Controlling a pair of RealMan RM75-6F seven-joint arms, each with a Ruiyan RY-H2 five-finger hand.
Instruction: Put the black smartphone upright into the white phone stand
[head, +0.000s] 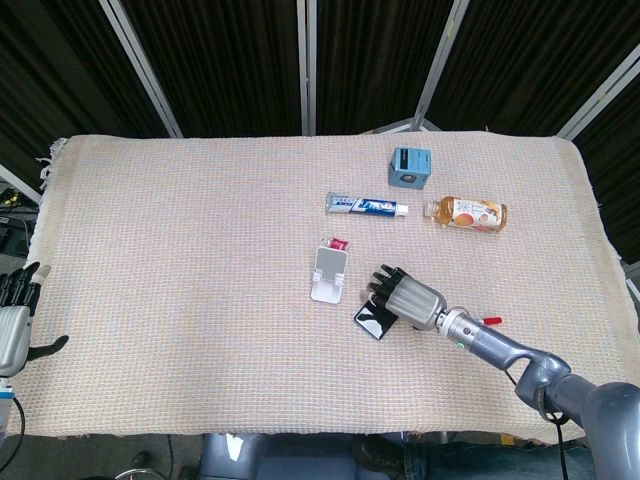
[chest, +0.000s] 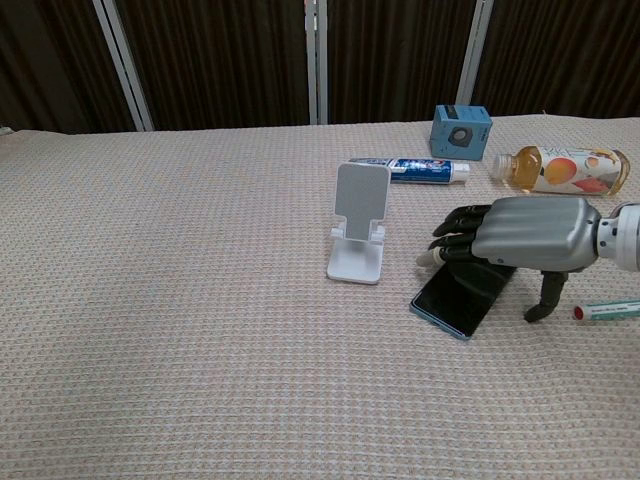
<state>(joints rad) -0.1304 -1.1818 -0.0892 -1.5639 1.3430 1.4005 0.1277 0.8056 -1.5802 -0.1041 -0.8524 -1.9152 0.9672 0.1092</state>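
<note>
At the left edge of the cloth-covered desk (head: 180, 250), I am resting my left hand (head: 12, 325) idle, its fingers apart and holding nothing. Farther in, I am hovering my right hand (chest: 525, 236), palm down, over the black smartphone (chest: 455, 298); its fingers are reaching across the upper part of the glass while the thumb is pointing down at the cloth just beside the right-hand long edge. Nothing is gripped yet, and I cannot tell whether the fingertips are touching the screen.

I am judging this to be the reach-and-grasp step. The phone is lying flat, face up, just beside the white phone stand (chest: 359, 222) and apart from it. The next move is calling for a pinch across the slim edges, a lift, then a turn to upright before the lower edge goes into the stand's lip.

The phone is a thin, glossy slab, likely slippery; the cloth is a coarse beige weave. The stand is smooth moulded plastic with a tilted back plate. Beyond it are lying a toothpaste tube (head: 367, 205), an amber drink bottle (head: 466, 213) and a small blue box (head: 409, 166).
</note>
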